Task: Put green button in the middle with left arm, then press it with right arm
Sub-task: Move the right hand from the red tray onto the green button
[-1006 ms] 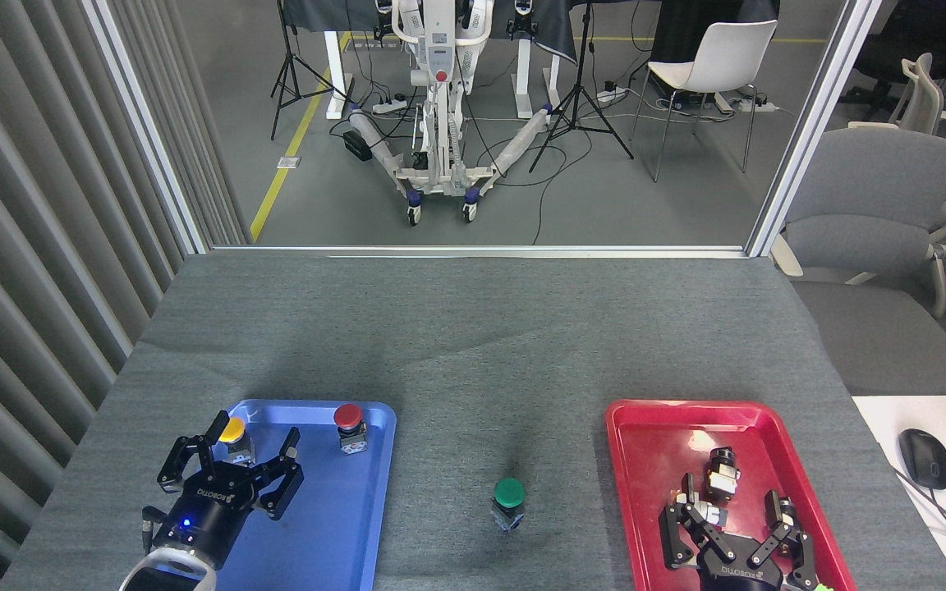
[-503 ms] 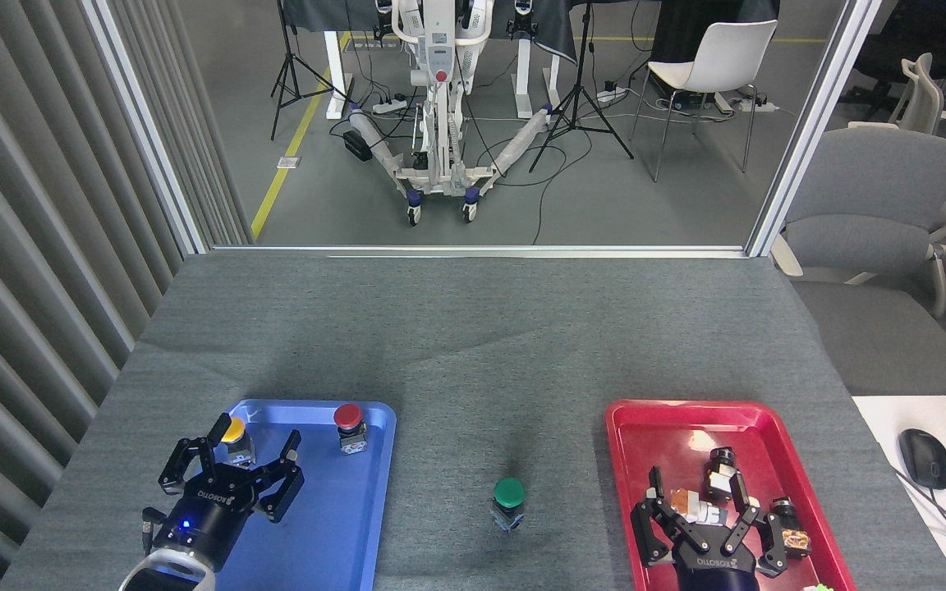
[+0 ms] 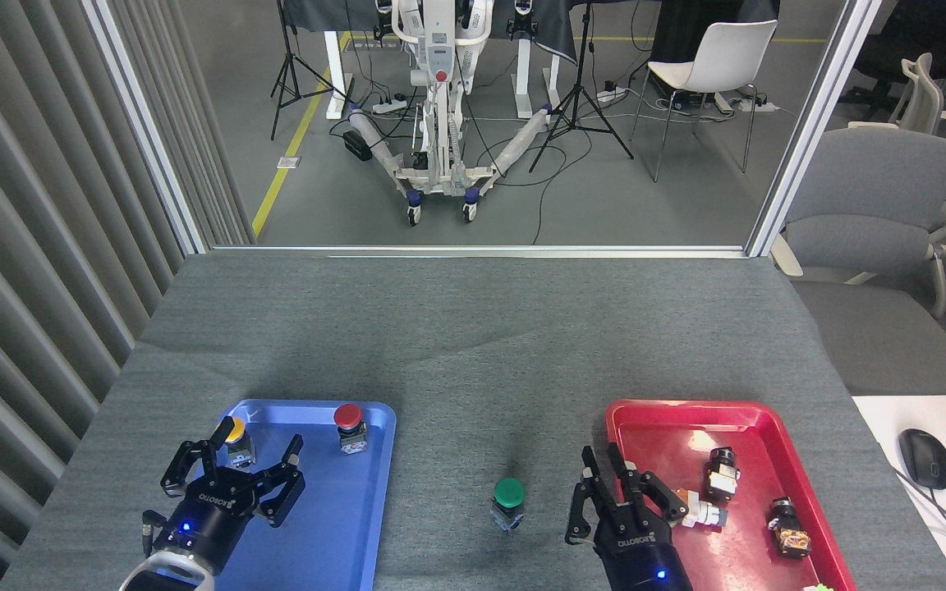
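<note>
Since the earlier frames, the right gripper [image 3: 614,492] has swung leftward from over the red tray [image 3: 654,410] to the tray's left rim, and it now sits just beside the green button [image 3: 509,492], on the button's right, without touching it. Its black linked fingers [image 3: 578,513] are nearly closed and hold nothing. A small blue light shows on its wrist.

The green button stands upright on the grey cloth [image 3: 473,345] between the two trays, in the same spot as before, with its green cap up and its small grey-and-black block beneath.

The left gripper [image 3: 235,460] has drawn back slightly toward the near edge and hovers over the left part of the blue tray [image 3: 374,410]. Its fingers are splayed and empty, and a blue light glows on its wrist. Just beyond its fingertips sits the yellow button [image 3: 234,433], now slightly more covered by a finger, and the red button [image 3: 348,419] stands near the far right corner of the same tray.

With the right gripper moved off, the red tray shows three small parts lying loose: a white-and-orange piece [image 3: 699,513] close to the gripper's fingers, a black-and-silver block [image 3: 721,472] farther back, and a dark part with an orange face [image 3: 789,529] toward the right rim.

To the right of the cloth, a black computer mouse [image 3: 925,458] rests on a white desk [image 3: 892,419].
</note>
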You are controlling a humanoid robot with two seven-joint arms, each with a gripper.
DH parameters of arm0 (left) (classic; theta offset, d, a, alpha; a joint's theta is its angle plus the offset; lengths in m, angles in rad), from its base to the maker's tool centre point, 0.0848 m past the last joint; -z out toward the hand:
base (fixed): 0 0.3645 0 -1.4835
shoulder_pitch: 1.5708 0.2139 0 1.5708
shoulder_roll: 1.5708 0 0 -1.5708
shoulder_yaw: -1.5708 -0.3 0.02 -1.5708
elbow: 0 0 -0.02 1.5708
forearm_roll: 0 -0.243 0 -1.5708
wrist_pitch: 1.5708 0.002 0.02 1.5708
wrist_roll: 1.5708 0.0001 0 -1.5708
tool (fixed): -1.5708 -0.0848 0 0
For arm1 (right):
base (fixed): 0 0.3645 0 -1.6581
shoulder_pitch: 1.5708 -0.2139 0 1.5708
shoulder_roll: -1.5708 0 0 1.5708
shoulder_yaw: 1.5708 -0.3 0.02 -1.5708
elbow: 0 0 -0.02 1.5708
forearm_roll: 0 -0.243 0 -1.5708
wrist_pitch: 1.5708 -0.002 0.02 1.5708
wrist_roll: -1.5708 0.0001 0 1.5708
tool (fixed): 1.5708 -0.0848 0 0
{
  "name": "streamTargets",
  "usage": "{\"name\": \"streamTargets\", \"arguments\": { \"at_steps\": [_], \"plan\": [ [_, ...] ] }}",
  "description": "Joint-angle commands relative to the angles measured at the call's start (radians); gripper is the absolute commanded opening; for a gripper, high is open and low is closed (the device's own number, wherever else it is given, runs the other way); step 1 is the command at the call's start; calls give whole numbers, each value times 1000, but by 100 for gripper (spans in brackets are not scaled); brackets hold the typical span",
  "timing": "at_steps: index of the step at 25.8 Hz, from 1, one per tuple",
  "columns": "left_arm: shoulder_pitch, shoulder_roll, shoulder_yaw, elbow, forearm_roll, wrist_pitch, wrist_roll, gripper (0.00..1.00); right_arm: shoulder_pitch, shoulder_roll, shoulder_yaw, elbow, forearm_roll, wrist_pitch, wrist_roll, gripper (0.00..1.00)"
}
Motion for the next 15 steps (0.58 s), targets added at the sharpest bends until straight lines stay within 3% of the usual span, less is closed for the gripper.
{"name": "streamTargets", "arguments": {
  "at_steps": [1, 15],
  "plan": [
    [0, 1, 2, 2, 1, 1, 0, 100, -33, 9, 59, 45, 23, -7, 33, 0],
    [-1, 15, 36, -3, 46, 0, 0, 100, -90, 50, 127, 170, 64, -1, 101, 0]
  ]
}}
